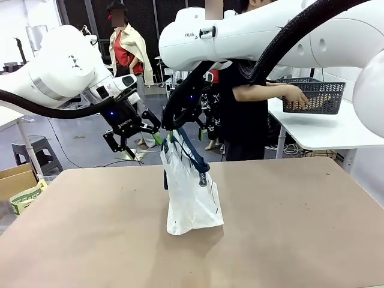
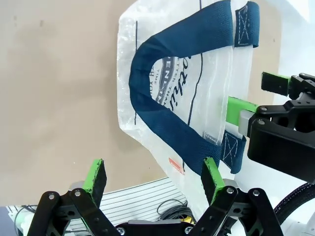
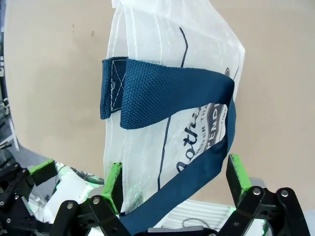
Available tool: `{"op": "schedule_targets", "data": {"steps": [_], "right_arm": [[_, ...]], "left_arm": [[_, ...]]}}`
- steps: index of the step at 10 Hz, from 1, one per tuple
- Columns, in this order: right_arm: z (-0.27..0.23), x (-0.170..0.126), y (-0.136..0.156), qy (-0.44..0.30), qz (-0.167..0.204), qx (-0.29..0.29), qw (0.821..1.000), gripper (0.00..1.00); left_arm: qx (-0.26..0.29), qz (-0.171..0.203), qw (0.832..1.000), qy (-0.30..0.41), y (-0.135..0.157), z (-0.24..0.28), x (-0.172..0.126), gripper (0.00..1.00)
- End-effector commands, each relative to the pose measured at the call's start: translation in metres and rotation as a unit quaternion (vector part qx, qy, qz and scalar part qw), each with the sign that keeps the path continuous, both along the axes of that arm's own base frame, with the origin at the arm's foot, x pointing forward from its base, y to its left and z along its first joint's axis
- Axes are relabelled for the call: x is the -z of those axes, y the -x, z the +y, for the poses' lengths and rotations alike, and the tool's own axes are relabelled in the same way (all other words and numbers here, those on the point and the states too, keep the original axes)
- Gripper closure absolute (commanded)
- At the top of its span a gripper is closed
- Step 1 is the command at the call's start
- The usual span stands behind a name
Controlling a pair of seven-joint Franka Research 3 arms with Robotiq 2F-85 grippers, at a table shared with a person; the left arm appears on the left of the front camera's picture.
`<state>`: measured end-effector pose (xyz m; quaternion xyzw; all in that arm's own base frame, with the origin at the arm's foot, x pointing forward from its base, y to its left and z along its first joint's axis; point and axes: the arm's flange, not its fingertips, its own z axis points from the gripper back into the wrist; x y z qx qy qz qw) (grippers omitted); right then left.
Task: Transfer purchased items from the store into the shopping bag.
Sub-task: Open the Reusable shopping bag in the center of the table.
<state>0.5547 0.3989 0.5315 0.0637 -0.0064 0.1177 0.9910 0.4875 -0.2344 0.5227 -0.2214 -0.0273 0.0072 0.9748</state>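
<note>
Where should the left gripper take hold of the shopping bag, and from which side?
Probably the rim at the navy handle's stitched end, coming down from above: the floppy shopping bag stands upright, and that stitched patch looks firmest. The open left gripper hangs beside it.

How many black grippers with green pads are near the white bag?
2. The open left gripper is beside the top of the translucent white plastic bag; the open right gripper is at its top, a navy strap handle between its fingers.
</note>
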Motion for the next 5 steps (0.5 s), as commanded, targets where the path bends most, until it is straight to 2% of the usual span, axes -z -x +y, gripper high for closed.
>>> {"op": "schedule_targets", "data": {"steps": [1,5], "right_arm": [[0.0009,-0.0059,-0.0008,0.003,0.008,0.003,1.000,0.00],[0.0000,-0.0037,-0.0015,0.001,0.012,0.004,1.000,0.00]], "left_arm": [[0.011,-0.020,0.999,0.027,-0.0031,-0.0036,-0.0065,0.00],[0.015,-0.019,0.999,0.032,-0.0077,-0.0096,-0.0091,0.00]]}}
